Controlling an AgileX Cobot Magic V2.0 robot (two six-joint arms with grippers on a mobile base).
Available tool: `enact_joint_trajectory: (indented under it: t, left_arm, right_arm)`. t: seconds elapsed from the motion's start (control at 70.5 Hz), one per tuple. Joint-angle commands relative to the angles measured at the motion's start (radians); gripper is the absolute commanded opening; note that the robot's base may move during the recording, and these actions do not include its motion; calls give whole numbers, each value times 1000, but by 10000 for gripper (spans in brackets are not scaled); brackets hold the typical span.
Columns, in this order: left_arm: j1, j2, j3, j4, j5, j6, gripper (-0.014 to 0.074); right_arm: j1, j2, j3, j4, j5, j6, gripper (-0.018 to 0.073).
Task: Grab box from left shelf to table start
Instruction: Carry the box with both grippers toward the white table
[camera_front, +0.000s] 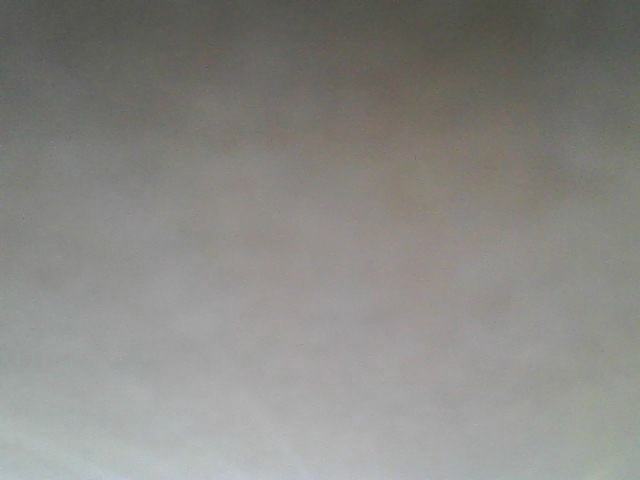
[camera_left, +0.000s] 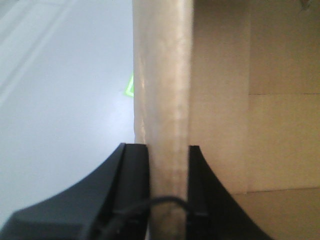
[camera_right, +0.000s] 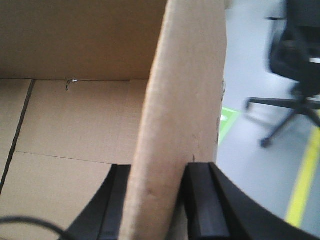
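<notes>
Box being held by two walls.
Its walls are being clamped by the left gripper and right gripper.

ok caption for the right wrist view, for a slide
Right gripper shut on an upright wall of the box, an office chair blurred beyond.

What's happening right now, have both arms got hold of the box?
Yes. The left gripper is shut on one upright cardboard wall of the box, and the right gripper is shut on another wall. In the right wrist view, floor shows past the box, with a chair on it. The front view is a blank grey blur, so where the box sits cannot be told.
</notes>
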Motion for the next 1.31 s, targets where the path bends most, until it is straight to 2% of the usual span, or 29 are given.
enact_joint_trajectory:
  t: [0.0, 1.292]
  left_arm:
    - [-2, 5, -29, 12, -61, -2, -99]
    - [-2, 5, -29, 12, -61, -2, -99]
  right_arm:
    - [-8, 17, -29, -71, -163, -6, 60]
    - [-8, 17, -29, -71, -163, -6, 60]
